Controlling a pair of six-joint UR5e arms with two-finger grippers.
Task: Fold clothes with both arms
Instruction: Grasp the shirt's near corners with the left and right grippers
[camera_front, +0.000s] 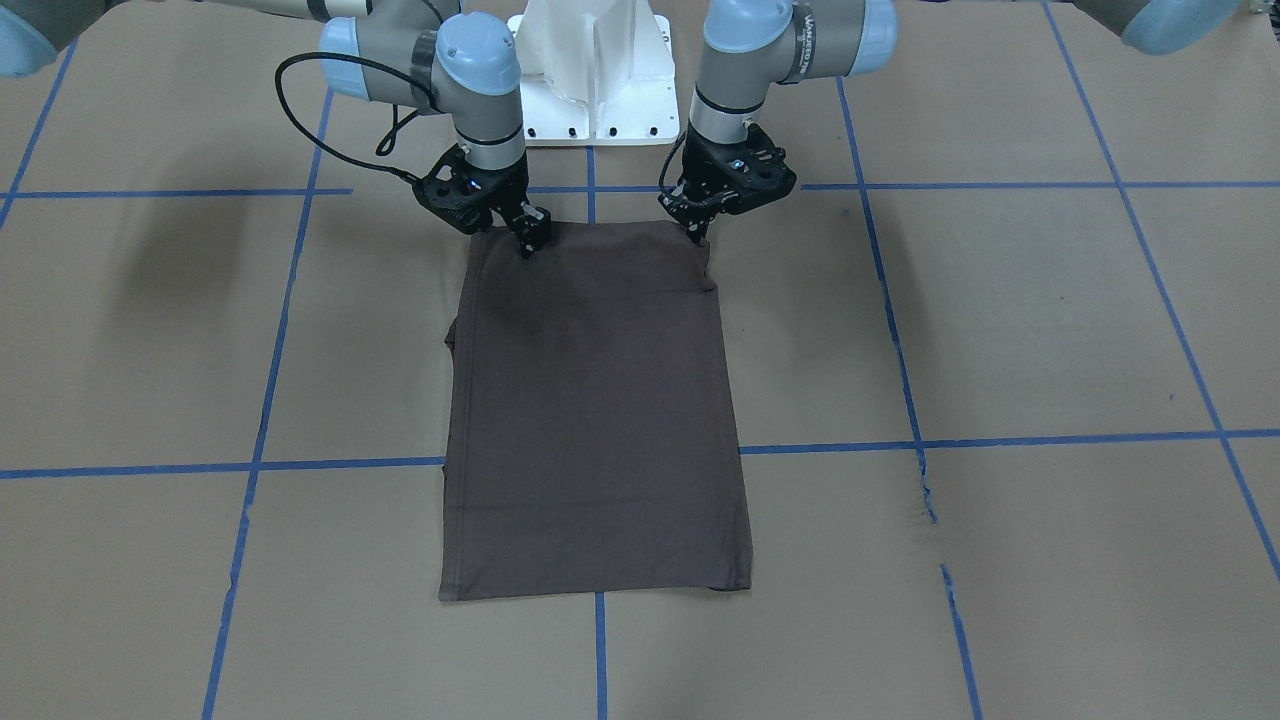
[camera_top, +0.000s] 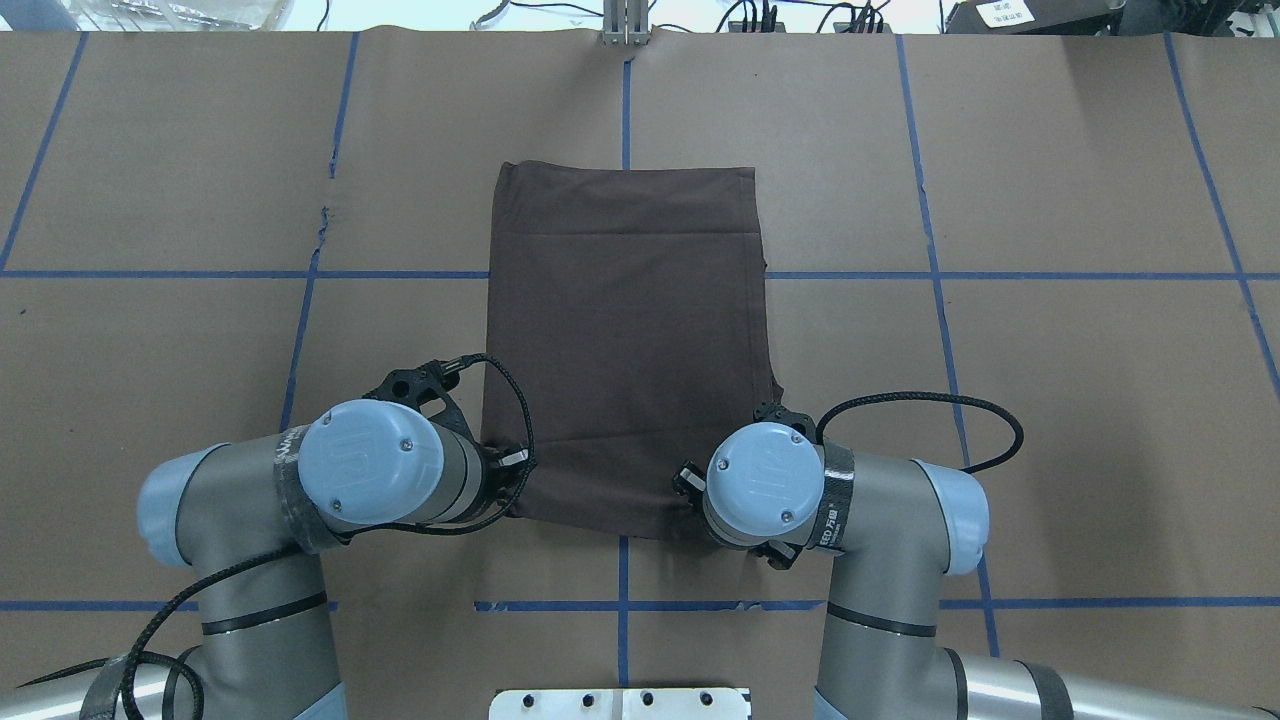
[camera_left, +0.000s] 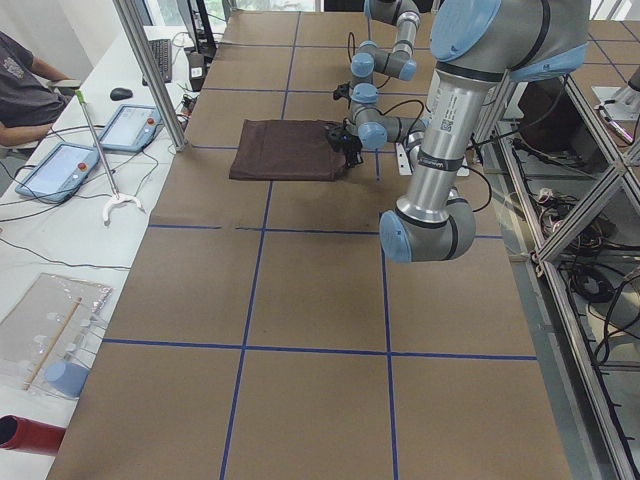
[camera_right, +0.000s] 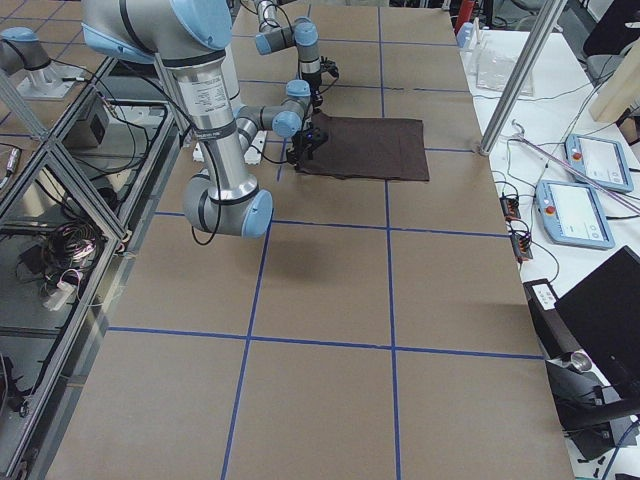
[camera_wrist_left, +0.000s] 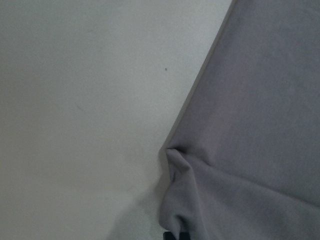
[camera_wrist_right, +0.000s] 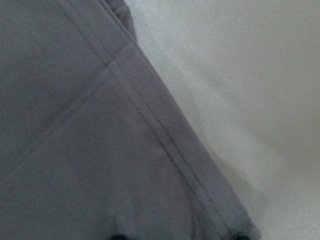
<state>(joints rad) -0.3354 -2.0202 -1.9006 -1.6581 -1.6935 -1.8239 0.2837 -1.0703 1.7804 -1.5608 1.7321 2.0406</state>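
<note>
- The dark grey-brown T-shirt (camera_front: 595, 420) lies flat at the middle of the table (camera_front: 1000, 330), folded into a long rectangle with a stitched hem crossing the end far from the robot.
- The left claw (camera_front: 698, 232) pinches a robot-side corner, and the cloth puckers there.
- The right claw (camera_front: 530, 243) sits on that same edge; I cannot tell whether it grips.
- Overhead, the wrists cover both claws.

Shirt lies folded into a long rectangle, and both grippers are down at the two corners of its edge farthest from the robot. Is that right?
Not quite. The shirt is folded into a long rectangle, but the left gripper and right gripper are down at the corners of its edge nearest the robot, by the white pedestal. The front-facing view shows it.
</note>
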